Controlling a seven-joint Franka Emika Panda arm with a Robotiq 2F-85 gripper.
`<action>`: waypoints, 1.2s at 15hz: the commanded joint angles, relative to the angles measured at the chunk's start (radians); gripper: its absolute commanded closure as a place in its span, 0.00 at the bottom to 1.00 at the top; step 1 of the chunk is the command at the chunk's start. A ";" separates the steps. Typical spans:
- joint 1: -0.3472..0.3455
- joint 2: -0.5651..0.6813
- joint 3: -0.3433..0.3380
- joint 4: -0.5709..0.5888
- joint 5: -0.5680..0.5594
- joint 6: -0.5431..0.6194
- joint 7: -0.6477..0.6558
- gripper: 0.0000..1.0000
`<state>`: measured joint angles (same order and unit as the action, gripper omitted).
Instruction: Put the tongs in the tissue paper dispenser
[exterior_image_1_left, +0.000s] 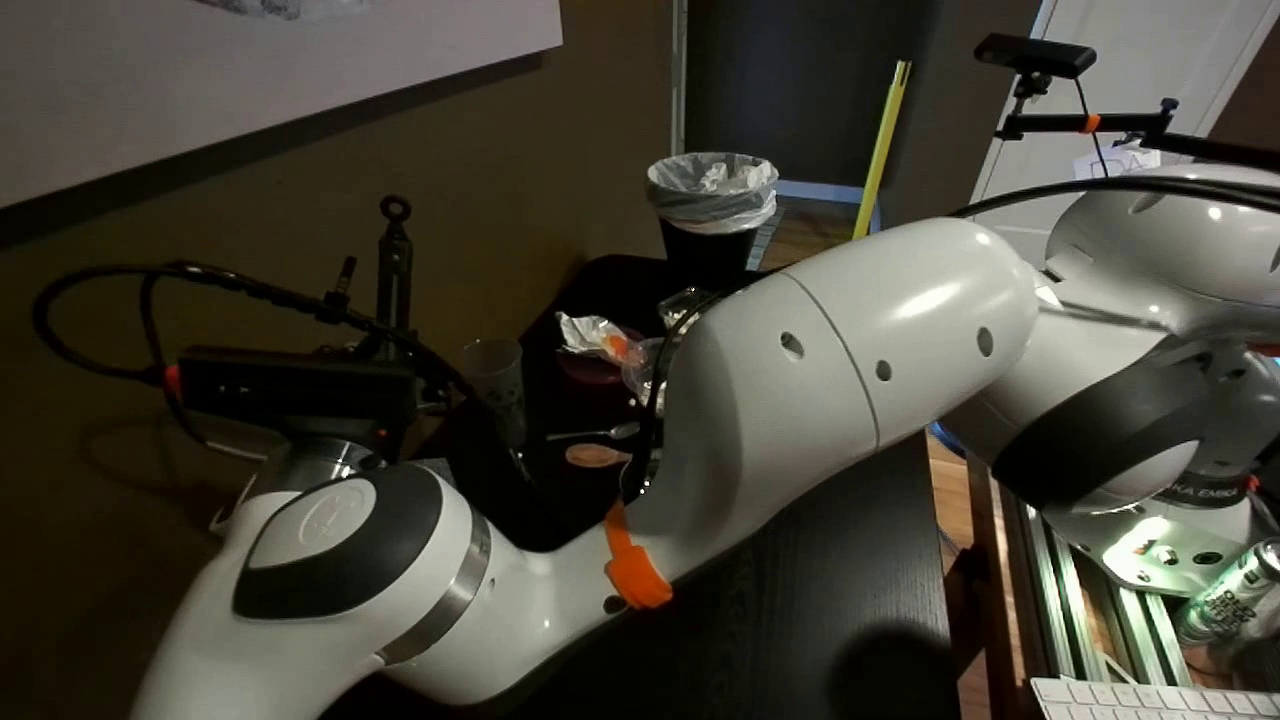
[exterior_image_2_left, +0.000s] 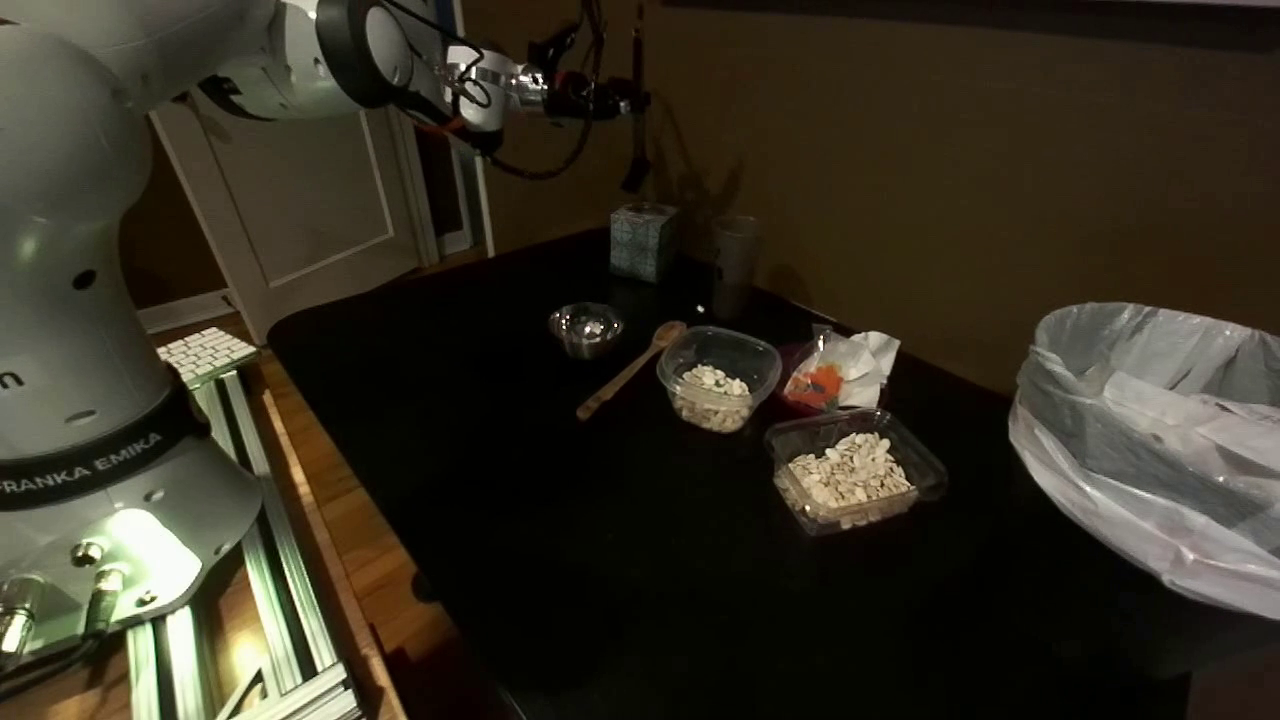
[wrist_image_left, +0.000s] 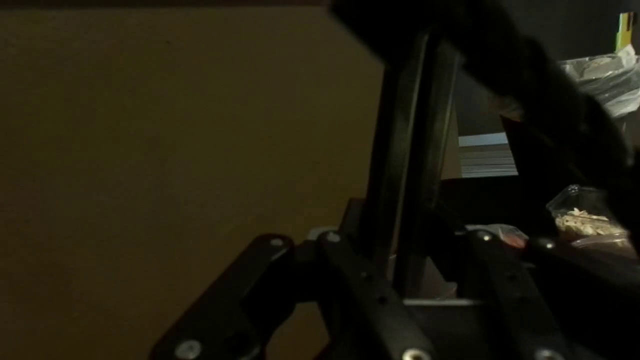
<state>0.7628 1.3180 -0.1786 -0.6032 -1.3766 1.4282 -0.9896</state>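
Up by the wall (exterior_image_2_left: 900, 180), the gripper (wrist_image_left: 399, 228) has the tongs (wrist_image_left: 402, 155) in the air, pretty much upright, ring end on top and tips pointing down. The jaws are closed around them from both sides in the wrist view, so yeah, that's a proper grip. In an exterior view the tips are just above the tissue box (exterior_image_2_left: 642, 245) with a bit of daylight between, so nothing's gone in yet. Can't say for sure they're bang over the slot though: only that angle shows the box clearly, and the slot itself is too small and dark for me to make out. My read is the pick-up is done and this is the lining-up step, right before lowering. Next move, I'd sort out the depth first, get the tips centred over the top of the box, then go straight down, slowly, keeping them vertical. If they come in crooked they'll probably catch the edge, and a box like that could easily tip or slide. Also mind the cup (exterior_image_2_left: 735, 265) just beside it, not much room to swing that way. I'd only let go once the tips are well inside, then back off without dragging the tongs along
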 joint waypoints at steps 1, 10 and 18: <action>-0.043 0.097 0.003 0.080 0.007 0.045 0.096 0.91; -0.058 0.126 0.014 0.039 -0.007 0.134 0.220 0.91; -0.046 0.130 0.018 0.025 -0.016 0.135 0.184 0.91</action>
<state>0.7088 1.4271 -0.1501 -0.5992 -1.3732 1.5507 -0.7811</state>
